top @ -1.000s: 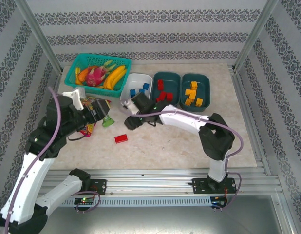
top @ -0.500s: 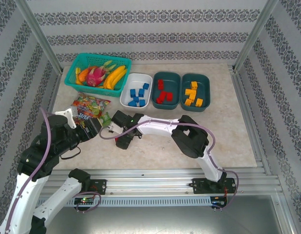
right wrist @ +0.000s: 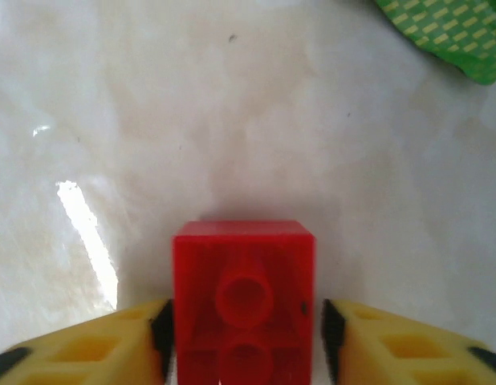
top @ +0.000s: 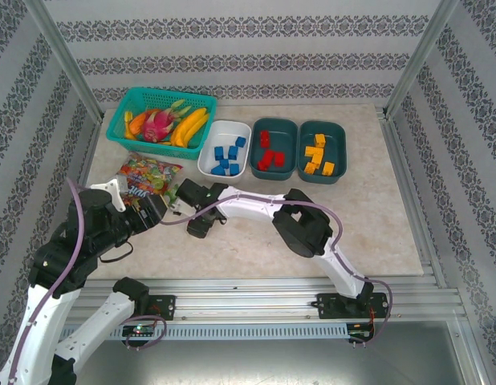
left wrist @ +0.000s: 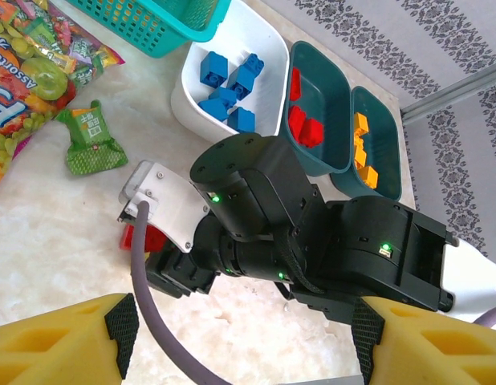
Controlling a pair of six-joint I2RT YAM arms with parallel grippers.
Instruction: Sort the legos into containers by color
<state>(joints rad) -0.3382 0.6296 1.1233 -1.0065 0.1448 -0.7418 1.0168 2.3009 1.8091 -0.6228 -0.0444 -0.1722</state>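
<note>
A red lego (right wrist: 244, 301) lies hollow side up on the marble table, and my right gripper (right wrist: 244, 337) is closing on it, yellow fingers (right wrist: 87, 345) just off both sides. The left wrist view shows the same red lego (left wrist: 138, 238) under the right gripper's black wrist. From above, my right gripper (top: 198, 227) sits low at the table's left-centre. My left gripper (left wrist: 244, 325) hangs open just behind it with nothing between its fingers. The white container (top: 208, 158) holds blue legos (top: 226, 157). One teal container (top: 274, 122) holds red legos (top: 268, 156), the other (top: 322, 123) yellow-orange ones (top: 316, 156).
A turquoise basket (top: 129, 106) of fruit stands at the back left. A colourful snack bag (top: 148, 175) and a small green packet (left wrist: 91, 140) lie left of the right gripper. Metal frame posts and rails bound the table.
My right gripper left the white container, came down left onto the loose red lego and is starting to close on it. The left arm drew back toward the near left, uncovering the snack bag.
</note>
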